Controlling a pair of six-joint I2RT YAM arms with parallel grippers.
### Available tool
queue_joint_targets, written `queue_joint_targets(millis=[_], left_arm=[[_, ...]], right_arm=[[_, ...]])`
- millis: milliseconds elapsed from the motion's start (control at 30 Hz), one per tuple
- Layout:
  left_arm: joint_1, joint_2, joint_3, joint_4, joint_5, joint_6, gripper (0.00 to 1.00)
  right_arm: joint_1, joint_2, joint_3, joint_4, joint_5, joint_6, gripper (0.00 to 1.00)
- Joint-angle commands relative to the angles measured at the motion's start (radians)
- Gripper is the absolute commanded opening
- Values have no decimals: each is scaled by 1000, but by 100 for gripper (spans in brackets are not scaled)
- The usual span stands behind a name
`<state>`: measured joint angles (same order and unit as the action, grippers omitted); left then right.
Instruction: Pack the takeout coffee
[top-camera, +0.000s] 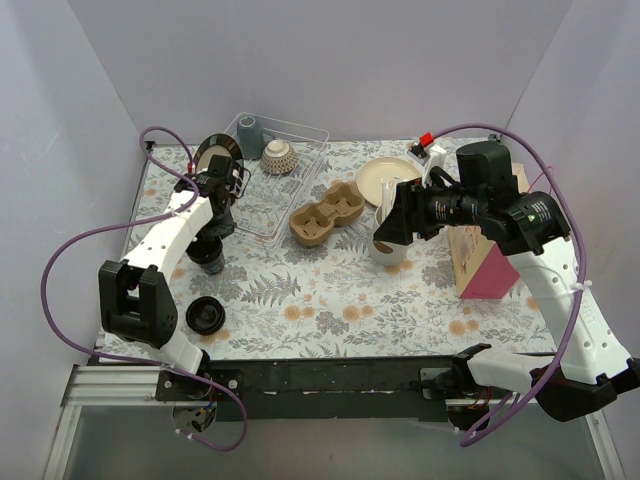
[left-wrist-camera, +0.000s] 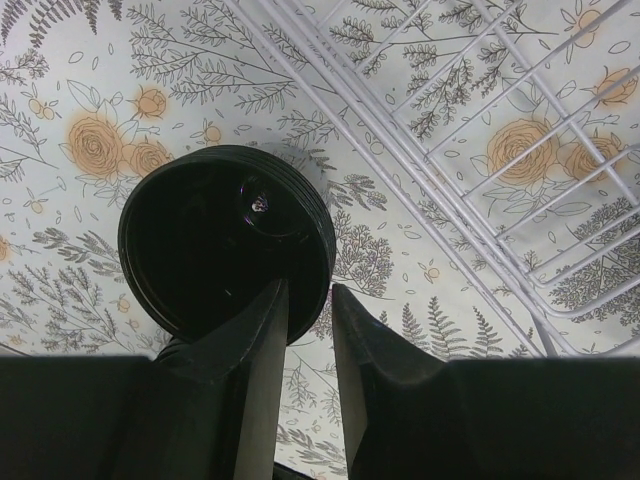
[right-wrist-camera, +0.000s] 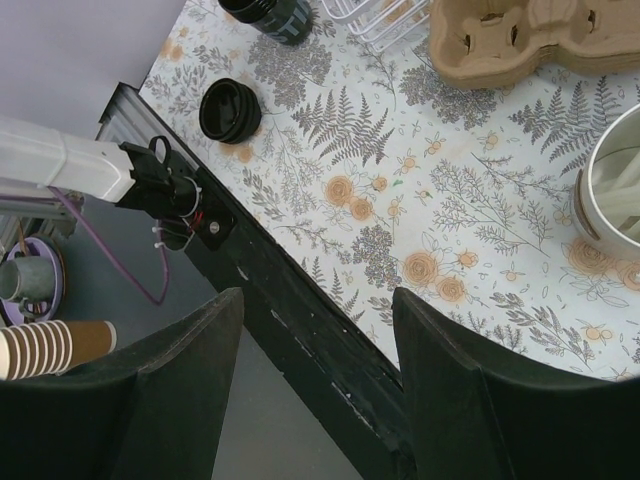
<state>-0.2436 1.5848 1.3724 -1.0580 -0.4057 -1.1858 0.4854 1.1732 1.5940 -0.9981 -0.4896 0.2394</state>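
No brand or lettering can be read anywhere; a small green label on the right arm is too small to make out. The takeout coffee cup (left-wrist-camera: 225, 240) is found upright on the flower-printed tablecloth (top-camera: 330, 300) at the left, just beside the white wire basket (top-camera: 262, 205). From above it is seen mostly as a round, open black hollow with a ridged rim. The left gripper (left-wrist-camera: 308, 290) is held directly over this cup with its black fingers (left-wrist-camera: 255, 350) drawn close together at the rim's near edge. Whether the rim is actually pinched between them cannot be told. The right gripper (right-wrist-camera: 315, 300) is seen spread wide with nothing between its jaws, above the table. An open white cup (right-wrist-camera: 610, 200) with a white rim is placed just beside it on the cloth. A moulded brown pulp cup carrier (top-camera: 327, 213), with rounded wells, is set between the basket and a cream round plate (top-camera: 383, 180). A short, hollow black stack with ridged sides is laid on the cloth near the left arm's base, apart from the takeout cup. Inside the basket a grey ceramic cup (top-camera: 247, 130) and a ribbed pale bowl (top-camera: 278, 157) are kept. A pink box (top-camera: 487, 262) is stood at the right, partly hidden by the right arm.
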Motion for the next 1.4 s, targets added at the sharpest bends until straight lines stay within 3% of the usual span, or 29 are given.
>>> queue_joint_targets(millis=[0, 300, 600, 1267, 1367], left_arm=[[7, 3, -12, 30, 11, 17, 23], [7, 10, -12, 32, 13, 22, 10], [7, 18, -18, 29, 5, 18, 14], [6, 26, -9, 33, -13, 23, 12], [6, 32, 11, 21, -13, 18, 18]], right_arm=[[-2, 2, 15, 6, -24, -12, 69], [-2, -6, 6, 0, -26, -11, 69], [-2, -10, 7, -2, -17, -15, 69], [-2, -3, 12, -10, -3, -18, 69], [-2, -3, 9, -10, -1, -18, 69]])
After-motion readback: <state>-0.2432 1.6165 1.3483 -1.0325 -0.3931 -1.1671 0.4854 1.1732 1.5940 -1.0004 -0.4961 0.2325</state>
